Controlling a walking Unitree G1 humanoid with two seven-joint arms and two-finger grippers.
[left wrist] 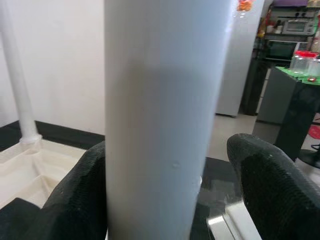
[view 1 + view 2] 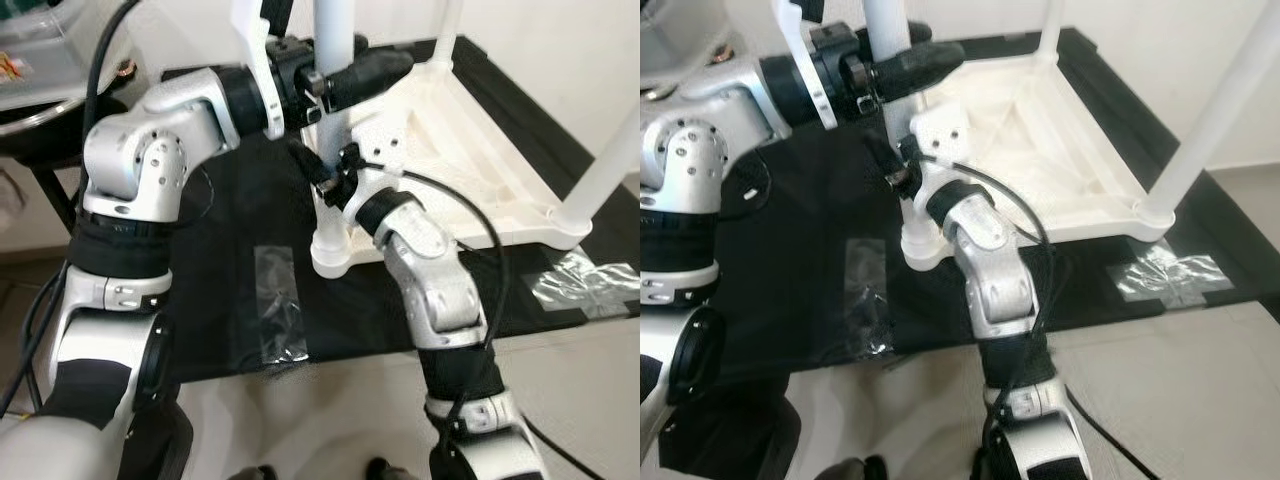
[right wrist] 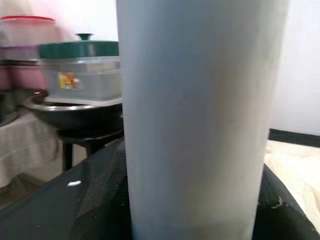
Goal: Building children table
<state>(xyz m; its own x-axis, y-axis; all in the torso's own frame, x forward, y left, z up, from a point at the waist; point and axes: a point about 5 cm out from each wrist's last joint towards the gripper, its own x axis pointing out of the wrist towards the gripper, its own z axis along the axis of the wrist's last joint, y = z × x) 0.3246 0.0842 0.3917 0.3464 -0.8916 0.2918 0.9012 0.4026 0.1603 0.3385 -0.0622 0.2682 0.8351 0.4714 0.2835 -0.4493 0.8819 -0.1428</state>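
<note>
You have the white tabletop (image 2: pixel 470 150) lying upside down on the black mat (image 2: pixel 230 300), at the middle and to the right. Its underside faces up, and its near left corner is just in front of the robot.

I count three white legs standing up from it. One is at the near right corner (image 2: pixel 605 165). One is at the far side (image 2: pixel 447 30). The third, the near left leg (image 2: pixel 333 120), is the one you work on now. Its long axis is upright, and its foot sits in the corner socket (image 2: pixel 332 250).

Both grippers are on this same leg. The left gripper (image 2: pixel 345 75) comes from the left, higher up, and its black fingers (image 1: pixel 75 200) are open around the leg. The right gripper (image 2: pixel 330 185) comes from the near side, lower down and nearer to the socket, and in its wrist view its fingers sit tight on both sides of the leg.

I think the next move is a push straight down along the leg, so you must keep it vertical.

Two pieces of clear tape lie on the mat: one near left (image 2: pixel 275 300), one near right (image 2: pixel 585 285).
</note>
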